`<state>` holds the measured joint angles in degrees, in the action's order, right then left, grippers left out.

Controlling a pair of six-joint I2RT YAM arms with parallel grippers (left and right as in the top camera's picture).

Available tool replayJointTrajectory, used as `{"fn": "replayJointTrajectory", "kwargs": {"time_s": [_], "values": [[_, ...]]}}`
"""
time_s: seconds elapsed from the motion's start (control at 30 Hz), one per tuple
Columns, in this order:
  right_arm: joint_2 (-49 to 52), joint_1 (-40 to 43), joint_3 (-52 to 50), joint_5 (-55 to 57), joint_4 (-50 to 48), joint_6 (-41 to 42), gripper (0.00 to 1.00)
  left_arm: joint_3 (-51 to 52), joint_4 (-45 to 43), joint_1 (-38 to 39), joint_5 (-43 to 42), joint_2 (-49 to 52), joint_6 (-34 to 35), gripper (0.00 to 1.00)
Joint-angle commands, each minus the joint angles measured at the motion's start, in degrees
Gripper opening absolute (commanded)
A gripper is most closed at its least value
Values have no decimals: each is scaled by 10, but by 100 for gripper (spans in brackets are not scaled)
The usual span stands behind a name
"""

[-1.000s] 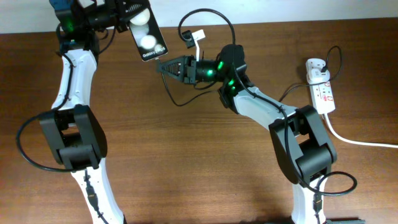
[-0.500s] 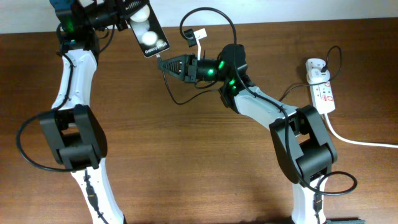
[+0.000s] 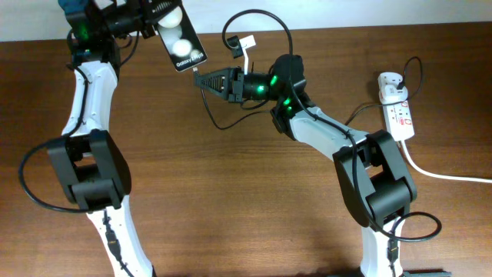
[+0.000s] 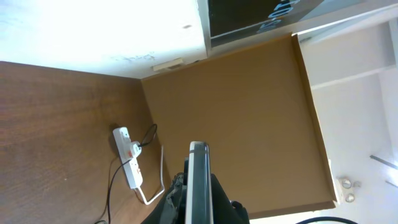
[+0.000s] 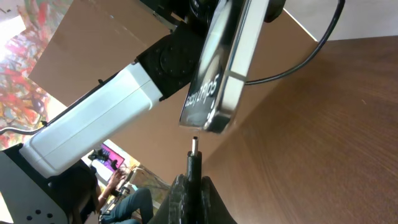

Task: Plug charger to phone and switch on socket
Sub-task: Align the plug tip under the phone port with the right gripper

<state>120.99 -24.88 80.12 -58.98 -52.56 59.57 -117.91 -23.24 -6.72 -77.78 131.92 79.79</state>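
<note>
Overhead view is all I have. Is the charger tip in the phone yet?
Observer: Not yet. In the right wrist view the charger, pinched in the right gripper, has its tip just below the bottom edge of the phone, with a gap between them.
Operator: Phone held square?
Observer: In the left wrist view the phone is edge-on, centred in the left gripper.

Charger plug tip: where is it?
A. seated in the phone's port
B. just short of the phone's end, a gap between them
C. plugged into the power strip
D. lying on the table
B: in the right wrist view, the charger points its tip at the phone, with a small gap between them.
</note>
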Motion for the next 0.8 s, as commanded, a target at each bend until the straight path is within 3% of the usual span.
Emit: {"fn": "replayJointTrajectory", "kwargs": {"time_s": [0.0, 0.77], "values": [[2, 6, 0, -5, -4, -7, 4, -7, -3, -4, -13, -5, -5, 0], [2, 6, 0, -5, -4, -6, 4, -7, -3, 6, -7, -5, -31, 0]]}}
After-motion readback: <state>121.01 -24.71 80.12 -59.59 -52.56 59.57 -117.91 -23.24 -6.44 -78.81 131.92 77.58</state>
